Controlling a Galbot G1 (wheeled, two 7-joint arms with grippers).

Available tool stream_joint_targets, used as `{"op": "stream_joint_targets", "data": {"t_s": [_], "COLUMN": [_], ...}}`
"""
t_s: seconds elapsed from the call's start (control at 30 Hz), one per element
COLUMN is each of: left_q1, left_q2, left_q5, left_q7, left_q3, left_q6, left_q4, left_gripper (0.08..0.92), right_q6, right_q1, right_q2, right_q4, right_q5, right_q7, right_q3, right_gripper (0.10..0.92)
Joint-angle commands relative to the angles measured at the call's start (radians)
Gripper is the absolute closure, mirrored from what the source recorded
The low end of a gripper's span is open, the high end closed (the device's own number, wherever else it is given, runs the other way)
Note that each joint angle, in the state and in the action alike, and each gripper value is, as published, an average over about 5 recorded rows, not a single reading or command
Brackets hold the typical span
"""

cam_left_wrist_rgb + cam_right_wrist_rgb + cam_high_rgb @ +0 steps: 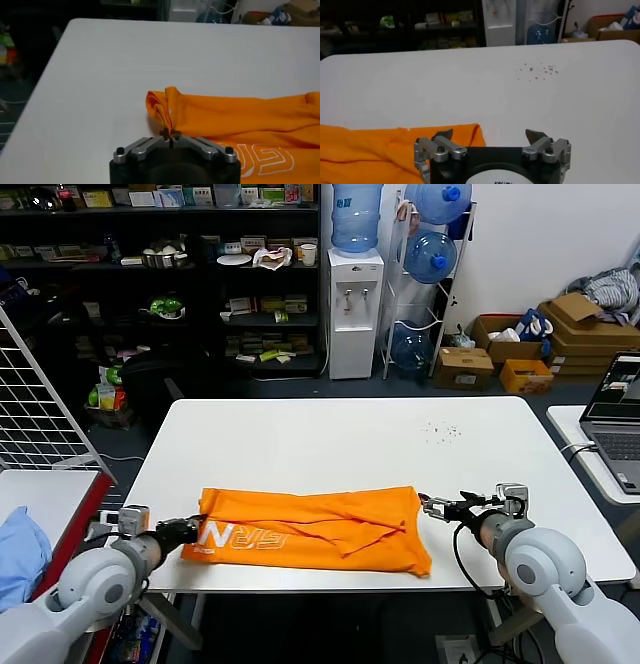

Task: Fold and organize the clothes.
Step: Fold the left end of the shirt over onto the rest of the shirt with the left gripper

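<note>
The clothes are one orange T-shirt [320,529], folded into a long strip near the front edge of the white table [330,439], white lettering showing at its left end. My left gripper [187,530] is at that left end, shut on a pinched fold of the T-shirt's [240,117] edge; in the left wrist view the left gripper [170,134] has fabric between its tips. The right gripper [432,506] stands open just past the shirt's right end, above the table. In the right wrist view the right gripper [490,136] has nothing between its fingers, and the shirt's corner [395,147] lies beside one finger.
A light blue cloth [18,554] lies on a side table at the left, behind it a wire rack [35,404]. A laptop [618,409] sits on a table at the right. Small dark specks [438,431] dot the white table's far right.
</note>
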Motion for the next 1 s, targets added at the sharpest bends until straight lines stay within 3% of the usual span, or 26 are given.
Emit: {"op": "stream_joint_targets", "data": {"t_s": [0.03,0.23,0.63,0.83,1.0], "left_q1": [0.024,0.007,0.01,0.018,-0.055], "left_q2": [0.211,0.275,0.32,0.275,0.134], "left_q5": [-0.006,0.01,0.03,-0.149,-0.387], "left_q7": [0.047,0.091,0.081,-0.033,-0.201], "left_q3": [-0.075,-0.08,-0.058,-0.067,-0.024], "left_q6": [-0.017,-0.041,-0.037,-0.023,0.027], "left_q4": [0.103,0.225,0.241,0.06,-0.157], "left_gripper": [0.902,0.902,0.902,0.902,0.902], "right_q6": [0.017,0.022,0.024,0.021,0.015], "right_q1": [0.013,0.002,-0.007,-0.014,-0.019], "right_q2": [0.008,0.017,0.028,0.041,0.052], "right_q4": [-0.004,-0.005,0.002,0.005,0.011], "right_q5": [-0.006,-0.016,-0.036,-0.046,-0.05], "right_q7": [-0.011,-0.025,-0.021,-0.007,0.019], "right_q3": [-0.011,0.0,0.0,-0.003,-0.006], "right_gripper": [0.104,0.104,0.104,0.104,0.104]}}
